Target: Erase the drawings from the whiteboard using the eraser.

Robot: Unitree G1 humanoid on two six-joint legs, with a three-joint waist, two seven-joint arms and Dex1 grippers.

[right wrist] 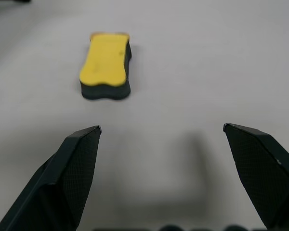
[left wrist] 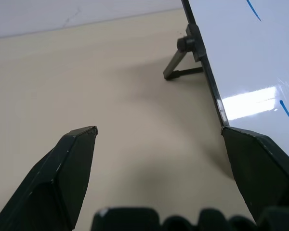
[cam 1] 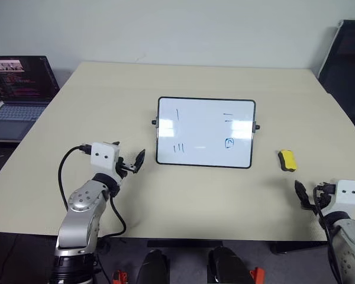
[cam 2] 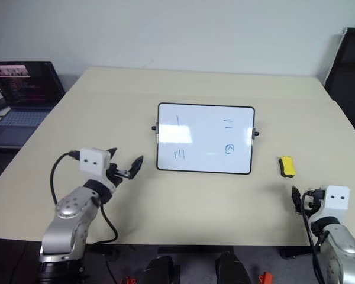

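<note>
The right end effector [right wrist: 161, 130] has its two black fingers spread wide with nothing between them, hovering low over the tabletop [cam 1: 195, 201] near its front right edge. Just ahead of it lies one eraser [right wrist: 106, 65], a small yellow block on a dark underside, flat on the tabletop and clear of both fingers. In the head views the eraser [cam 1: 287, 160] sits to the right of the whiteboard [cam 1: 205, 132], near it but not touching.

The left end effector [left wrist: 159, 130] also stands wide and empty, two fingers apart, close to the whiteboard's left edge; whether the nearer finger touches the frame I cannot tell. One small folding foot and knob [left wrist: 185, 44] prop the board at that short side.

There is one whiteboard, in the middle of the tabletop, with a thin black frame. The drawings [cam 1: 178, 148] on it count as: three tally strokes at the lower left, one single stroke at the upper left, two short marks at the upper right, and one small blue boxy squiggle at the lower right.

One open laptop [cam 1: 18, 89] sits off the tabletop's far left side
</note>
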